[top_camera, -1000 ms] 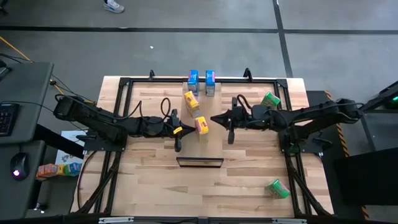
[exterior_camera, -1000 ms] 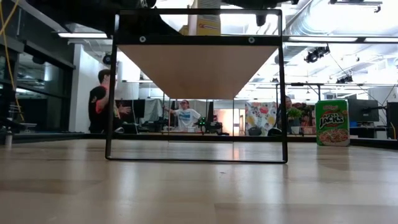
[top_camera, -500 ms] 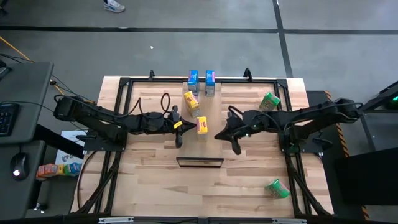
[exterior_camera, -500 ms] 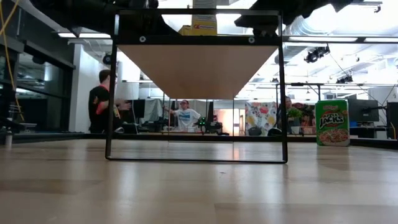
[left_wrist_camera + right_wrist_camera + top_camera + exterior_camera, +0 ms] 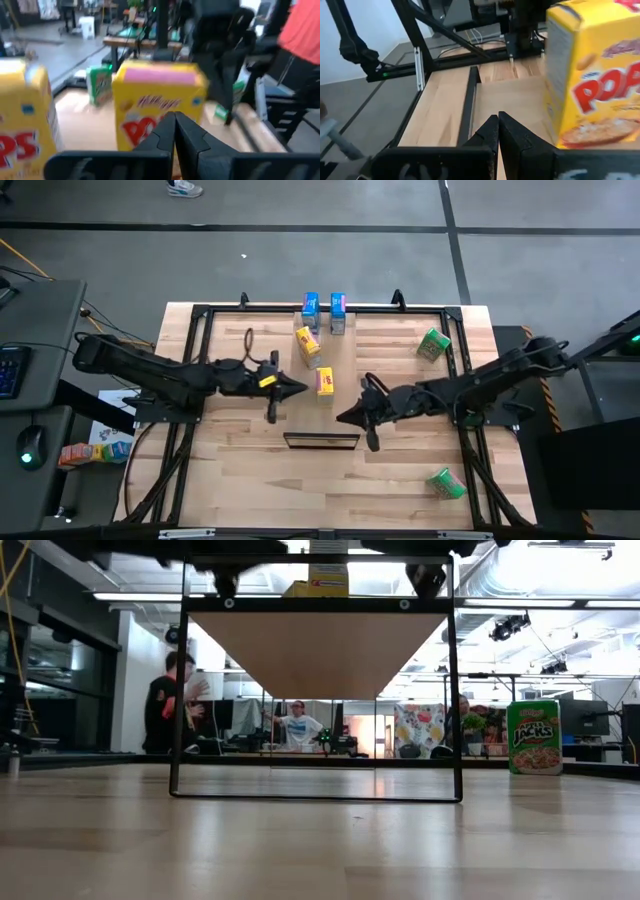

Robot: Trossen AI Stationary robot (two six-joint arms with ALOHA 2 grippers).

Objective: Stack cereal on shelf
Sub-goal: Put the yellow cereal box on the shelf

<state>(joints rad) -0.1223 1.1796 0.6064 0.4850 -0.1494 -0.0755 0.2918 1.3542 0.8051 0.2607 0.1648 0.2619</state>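
The shelf (image 5: 340,355) is a pale board on a dark frame in the table's middle, with its dark front edge (image 5: 321,441) toward the near side. On it stand two blue cereal boxes (image 5: 324,308) at the far end and two yellow ones (image 5: 307,343) (image 5: 324,381) (image 5: 160,105) nearer the middle. One green box (image 5: 434,342) lies at the table's far right, another (image 5: 446,483) at the near right. My left gripper (image 5: 300,388) is shut, just left of the nearer yellow box. My right gripper (image 5: 342,418) is shut, near and right of that box (image 5: 595,75).
The shelf's black frame posts (image 5: 180,680) (image 5: 455,680) stand on the butcher-block table (image 5: 230,480). A larger black frame (image 5: 200,315) runs round the table's edges. People stand in the room beyond the table (image 5: 165,705).
My right gripper has swung from beside the yellow box toward the table's near edge, sinking, rolling and tipping downward. My left gripper has drawn back a little toward the table's left edge and risen. Both stay shut. The nearer yellow box has been turned straighter; the other boxes have kept their places.
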